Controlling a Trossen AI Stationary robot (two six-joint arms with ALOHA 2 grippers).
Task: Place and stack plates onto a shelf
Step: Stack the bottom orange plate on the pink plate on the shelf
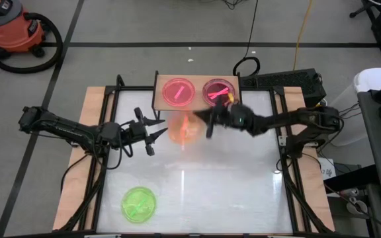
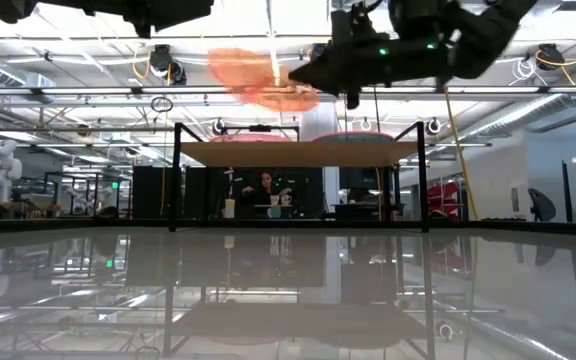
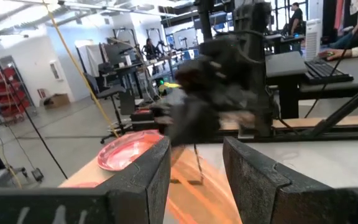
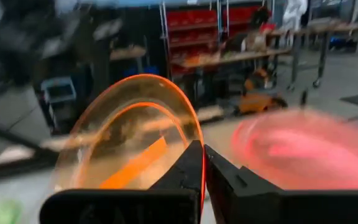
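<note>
The right end effector [image 4: 202,163] is pinching the orange plate's [image 4: 132,127] rim, the plate extending ahead. The left end effector [image 3: 194,177] is gaping narrowly. Only the high view is showing the green plate [image 1: 138,203].

An open robotics lab or workshop: red parts bins [image 4: 194,28] on racks, long workbenches [image 4: 272,53], ceiling trusses, a shop vacuum [image 1: 15,30].

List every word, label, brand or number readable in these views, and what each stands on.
None can be read.
The plates: the orange plate in the right gripper, the green plate and the pink ones on the shelf carry no readable words.
Room items behind the table: too small or blurred to read.
</note>
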